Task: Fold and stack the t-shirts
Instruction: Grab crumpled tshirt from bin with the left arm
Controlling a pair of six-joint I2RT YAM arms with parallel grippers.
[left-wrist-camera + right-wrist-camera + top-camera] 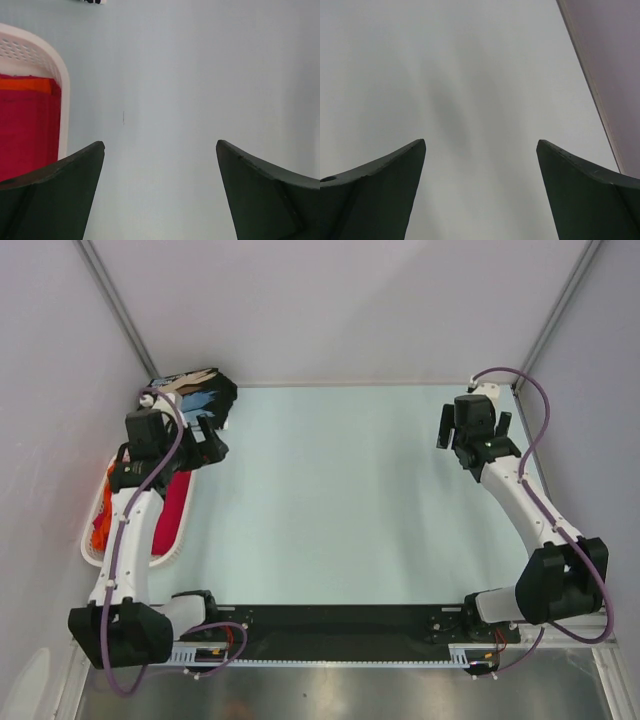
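A crimson red t-shirt (173,512) and an orange t-shirt (103,523) lie in the white basket (131,558) at the table's left edge; both also show in the left wrist view, the red one (25,130) below the orange one (25,84). A black t-shirt with light-blue and tan print (200,392) lies folded at the back left corner. My left gripper (208,443) is open and empty over the table just right of the basket. My right gripper (474,430) is open and empty at the back right, over bare table.
The basket rim (56,70) stands just left of my left fingers. Purple-grey walls close the table at the back and both sides; the right wall (615,75) runs close to my right gripper. The pale table (340,500) stretches between the arms.
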